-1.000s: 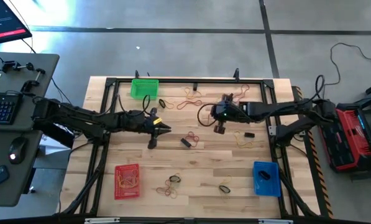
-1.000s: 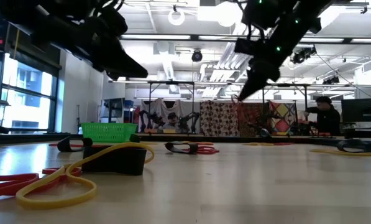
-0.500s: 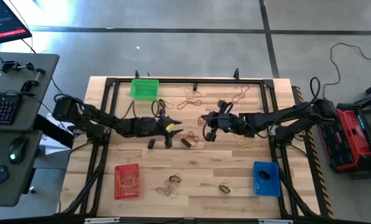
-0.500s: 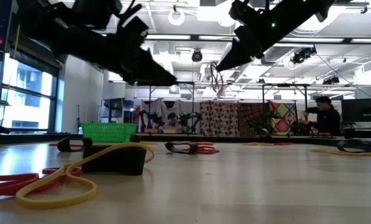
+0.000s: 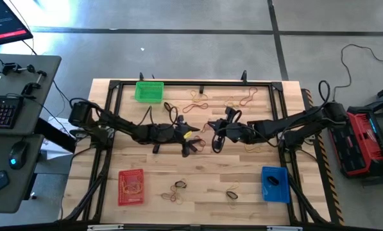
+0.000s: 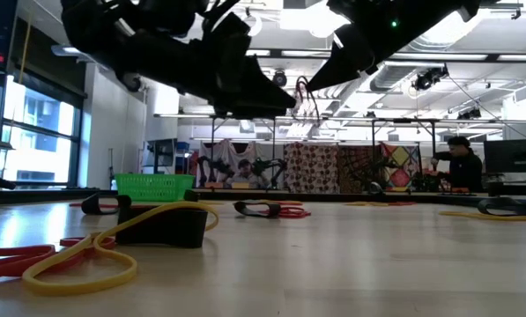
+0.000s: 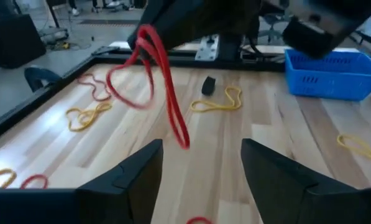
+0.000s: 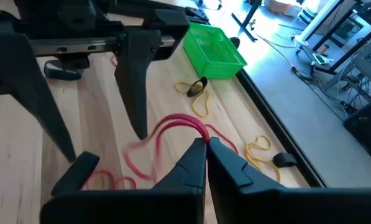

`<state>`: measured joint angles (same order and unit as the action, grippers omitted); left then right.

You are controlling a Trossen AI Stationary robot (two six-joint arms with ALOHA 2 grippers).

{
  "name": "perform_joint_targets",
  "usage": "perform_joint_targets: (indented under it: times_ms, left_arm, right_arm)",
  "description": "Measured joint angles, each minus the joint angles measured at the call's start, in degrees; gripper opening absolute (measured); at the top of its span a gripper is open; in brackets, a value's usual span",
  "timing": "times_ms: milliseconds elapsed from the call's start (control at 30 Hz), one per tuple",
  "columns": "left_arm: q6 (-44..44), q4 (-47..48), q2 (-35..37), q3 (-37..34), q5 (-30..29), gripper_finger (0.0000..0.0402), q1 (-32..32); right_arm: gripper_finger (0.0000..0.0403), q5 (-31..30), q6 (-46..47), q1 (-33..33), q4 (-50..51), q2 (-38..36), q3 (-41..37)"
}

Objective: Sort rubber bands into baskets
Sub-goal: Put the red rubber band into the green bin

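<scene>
While grippers point(image 5: 207, 142) meet, table edges point(image 5: 294, 128) seemingly free

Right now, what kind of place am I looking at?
Probably a robotics lab or workshop: a wooden table with two robot arms, a desk with a keyboard beside it, and open ceiling ducts over more workstations behind.

A: Bright overall; ceiling lamps point(image 6: 249, 22) glare white in the low view, leaving both arms as black silhouettes.

B: Daylight washes the floor point(image 5: 82, 45) pale from above. The red band point(image 7: 163, 93) smears with motion blur in both wrist views, and the near bench point(image 6: 333, 282) is soft, out of focus.
</scene>
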<state>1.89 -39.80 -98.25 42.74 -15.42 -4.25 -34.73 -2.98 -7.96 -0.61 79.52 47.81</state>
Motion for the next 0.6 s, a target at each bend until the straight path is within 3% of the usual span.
perform_joint_targets:
  times_ms: [600]
  left_arm:
    - [2.49, -0.46, 0.08, 0.64, -0.58, 0.0211, 0.96]
  right_arm:
    - [0.0, -0.44, -0.49, -0.07, -1.13, -0.02, 0.0]
